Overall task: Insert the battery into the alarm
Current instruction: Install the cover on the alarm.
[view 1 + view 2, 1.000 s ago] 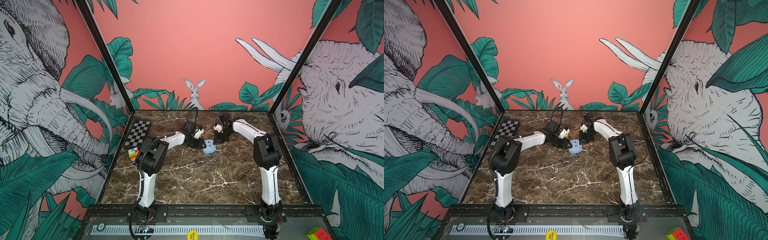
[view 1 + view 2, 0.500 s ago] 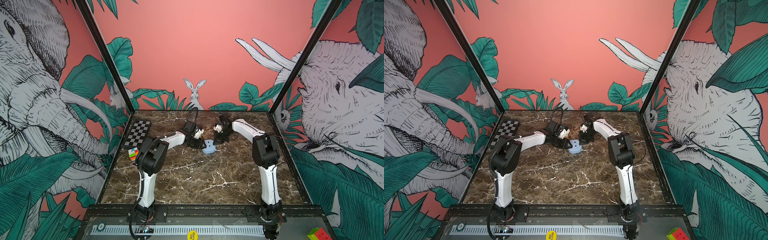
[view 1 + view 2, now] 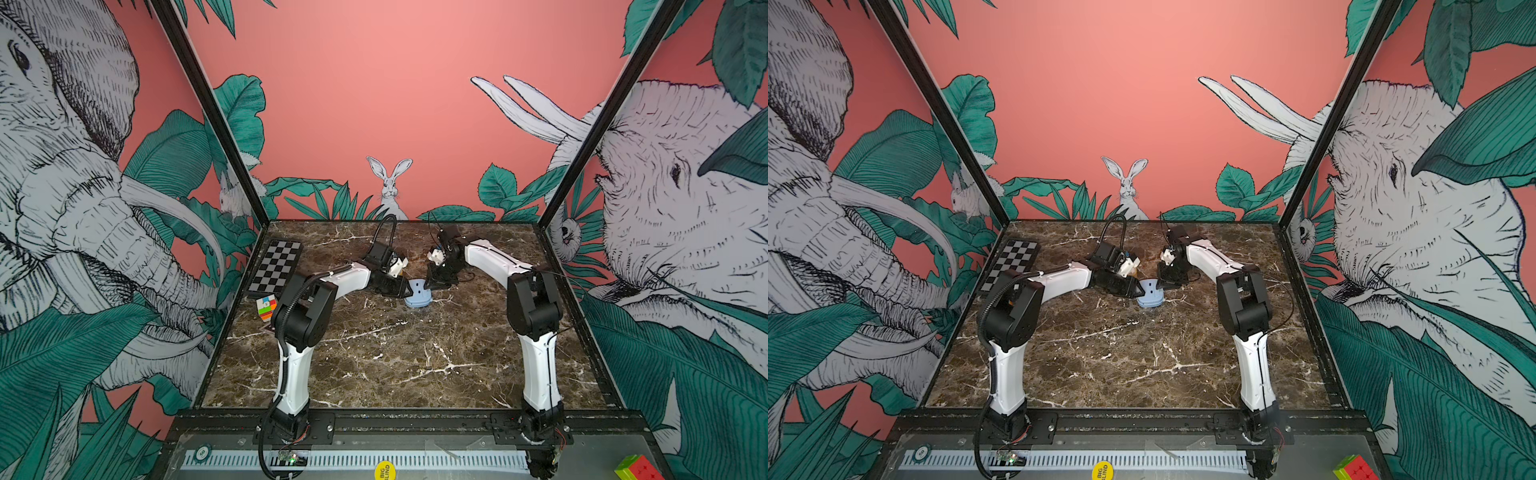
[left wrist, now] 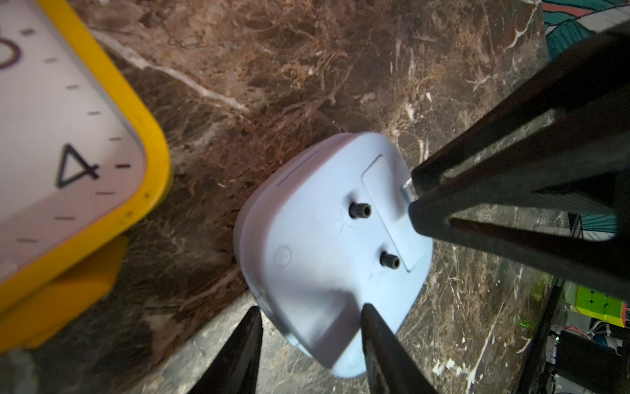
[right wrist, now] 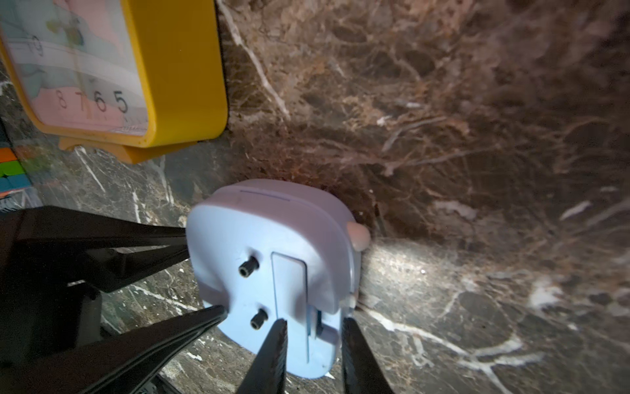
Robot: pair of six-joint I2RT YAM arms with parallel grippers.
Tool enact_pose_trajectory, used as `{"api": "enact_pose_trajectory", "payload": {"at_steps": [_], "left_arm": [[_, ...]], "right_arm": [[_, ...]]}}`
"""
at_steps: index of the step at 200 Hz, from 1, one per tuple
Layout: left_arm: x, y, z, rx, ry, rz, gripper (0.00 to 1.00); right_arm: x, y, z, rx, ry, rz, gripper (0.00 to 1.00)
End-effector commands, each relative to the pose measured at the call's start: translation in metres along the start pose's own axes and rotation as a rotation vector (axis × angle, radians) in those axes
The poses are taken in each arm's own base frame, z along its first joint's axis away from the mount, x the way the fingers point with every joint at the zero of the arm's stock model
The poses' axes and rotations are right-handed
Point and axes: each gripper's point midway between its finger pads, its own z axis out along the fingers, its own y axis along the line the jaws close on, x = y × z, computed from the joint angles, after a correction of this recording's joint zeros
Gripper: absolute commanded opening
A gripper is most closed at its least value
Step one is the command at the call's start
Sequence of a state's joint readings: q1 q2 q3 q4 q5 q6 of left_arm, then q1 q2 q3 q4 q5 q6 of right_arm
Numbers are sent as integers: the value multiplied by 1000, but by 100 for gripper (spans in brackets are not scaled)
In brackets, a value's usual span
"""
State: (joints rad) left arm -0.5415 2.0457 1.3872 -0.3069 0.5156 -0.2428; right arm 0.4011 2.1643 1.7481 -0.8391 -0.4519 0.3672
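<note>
Both arms stretch forward and low from their bases, the left arm (image 3: 349, 278) and right arm (image 3: 490, 257) bent at the elbow and angled inward until their wrists nearly meet. The left gripper (image 4: 308, 310) clasps a corner of the alarm (image 4: 324, 245) between its fingers. The right gripper (image 5: 313, 324) hovers with its fingers slightly parted, tips at the alarm's back.

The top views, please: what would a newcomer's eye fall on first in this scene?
Probably the pale blue alarm, lying face down toward the back middle of the marble table, with the left gripper and right gripper at it from either side. Next, the wrist views show a yellow clock close beside it, and elephant murals cover the side walls.
</note>
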Motion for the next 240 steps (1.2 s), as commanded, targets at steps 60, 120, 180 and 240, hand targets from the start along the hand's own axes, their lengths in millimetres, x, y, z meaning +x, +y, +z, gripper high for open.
{"api": "enact_pose_trajectory", "payload": {"at_steps": [60, 120, 180, 240], "left_arm": [[5, 3, -4, -25, 20, -4, 48], [6, 4, -4, -33, 24, -10, 48], [7, 5, -3, -36, 28, -17, 48], [6, 5, -3, -41, 28, -16, 48]], "right_arm": [[-11, 8, -8, -17, -82, -79, 33], [11, -17, 16, 38, -9, -59, 26], [27, -25, 25, 2, 15, -52, 20], [16, -20, 21, -71, -39, -45, 14]]}}
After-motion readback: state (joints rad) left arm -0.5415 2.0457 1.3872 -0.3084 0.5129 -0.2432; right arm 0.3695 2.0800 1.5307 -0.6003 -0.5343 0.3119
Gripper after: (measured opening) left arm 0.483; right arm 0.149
